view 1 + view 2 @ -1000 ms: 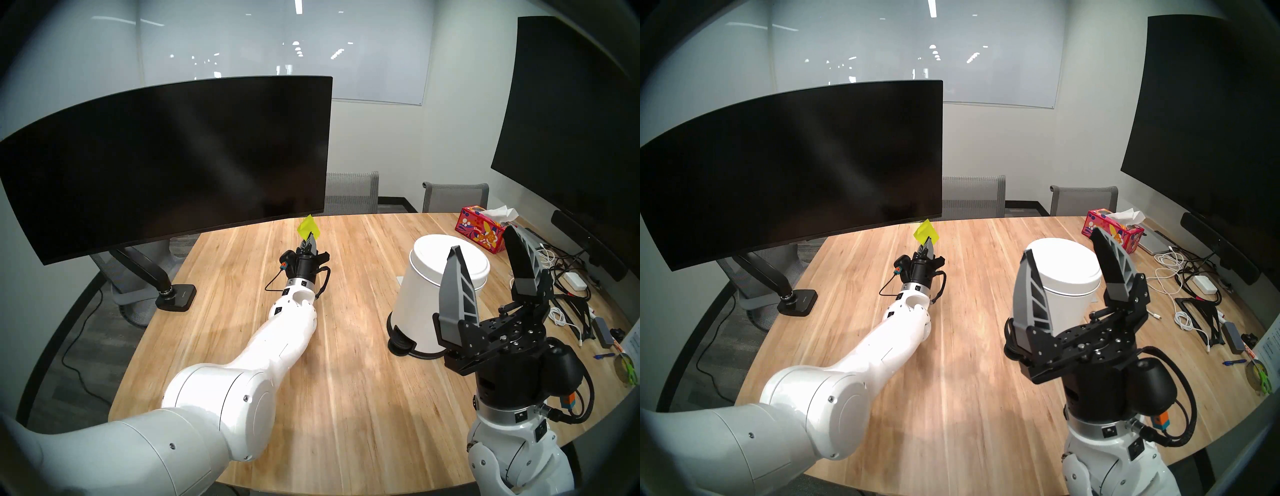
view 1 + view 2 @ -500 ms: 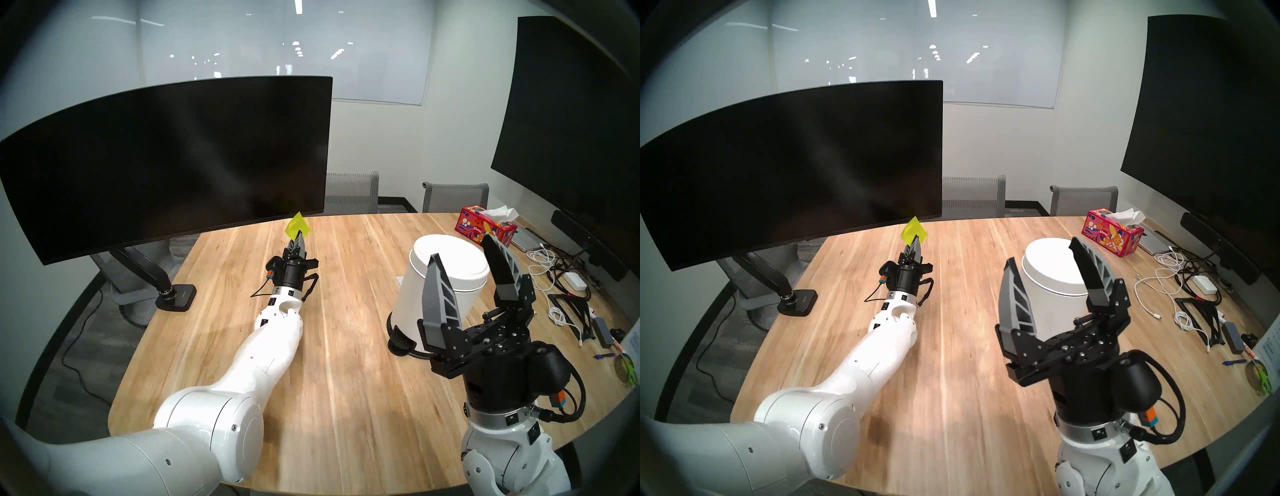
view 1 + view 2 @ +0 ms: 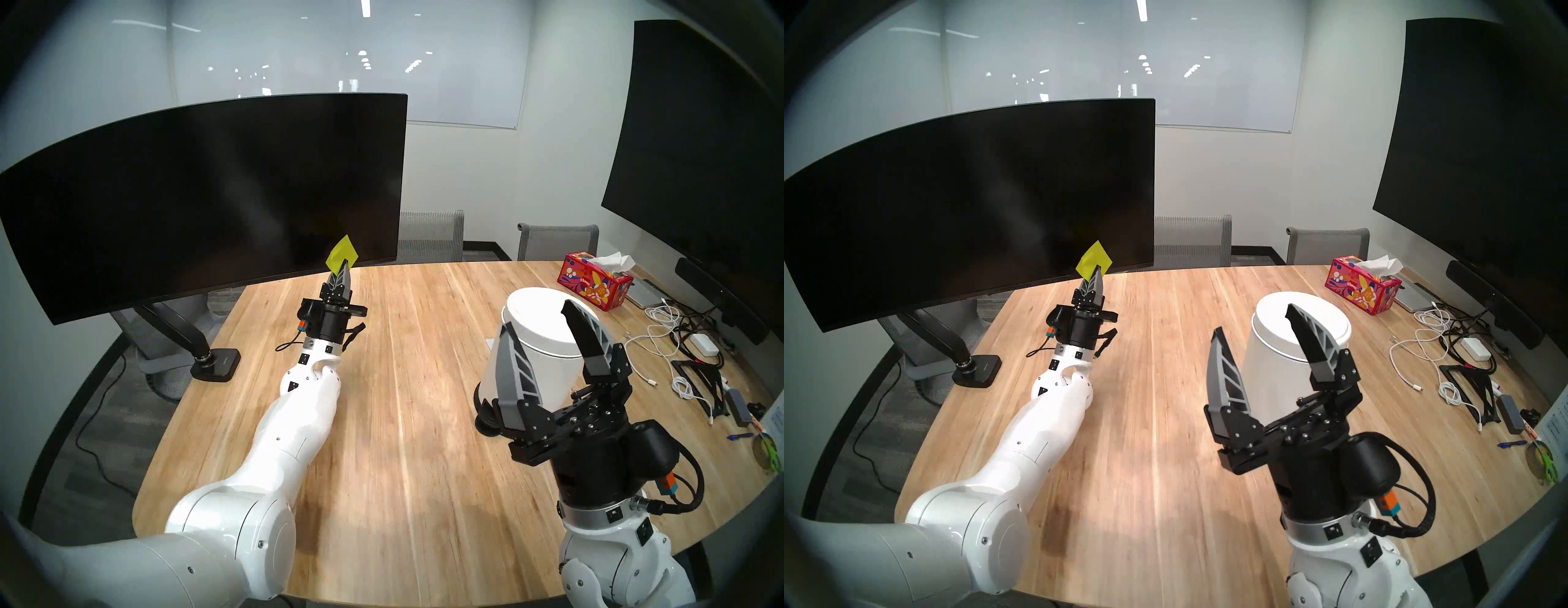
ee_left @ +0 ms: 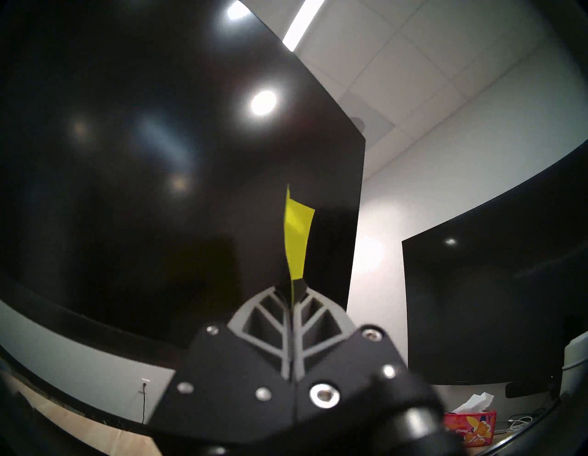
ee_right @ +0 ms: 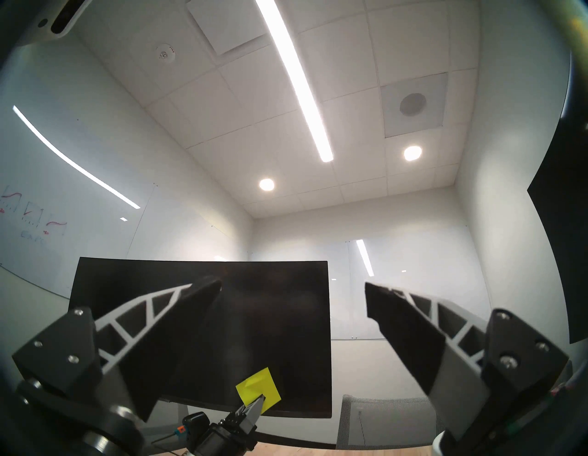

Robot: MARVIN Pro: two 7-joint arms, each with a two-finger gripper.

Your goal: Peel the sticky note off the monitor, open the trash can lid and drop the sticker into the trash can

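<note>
White and long, the left arm is reaching across the wooden table (image 3: pixel 407 424) toward the far left, its left gripper (image 3: pixel 347 266) pointing up and away, jaws pressed together and pinching a corner of the sticky note (image 3: pixel 342 254). Closer in on the right, the right gripper (image 3: pixel 539 322) is angling upward with its jaws spread wide and nothing between them.

Bright yellow-green, the note is standing above the fingertips like a tilted diamond, slightly creased, showing against the lower right part of the monitor (image 3: pixel 203 199); whether it is touching the screen cannot be told. From the left wrist it is appearing nearly edge-on, a narrow curling strip (image 4: pixel 297 242).

On the right half of the table the trash can (image 3: pixel 522 373) is standing with the trash can lid (image 3: pixel 539 314) down, partly hidden behind the right gripper's fingers. Farther right, a red floral tissue box (image 3: pixel 594 284) and a tangle of cables (image 3: pixel 679 339) are lying below a large flat display (image 3: pixel 695 161). Two grey chairs (image 3: pixel 430 235) are sitting at the far edge.
</note>
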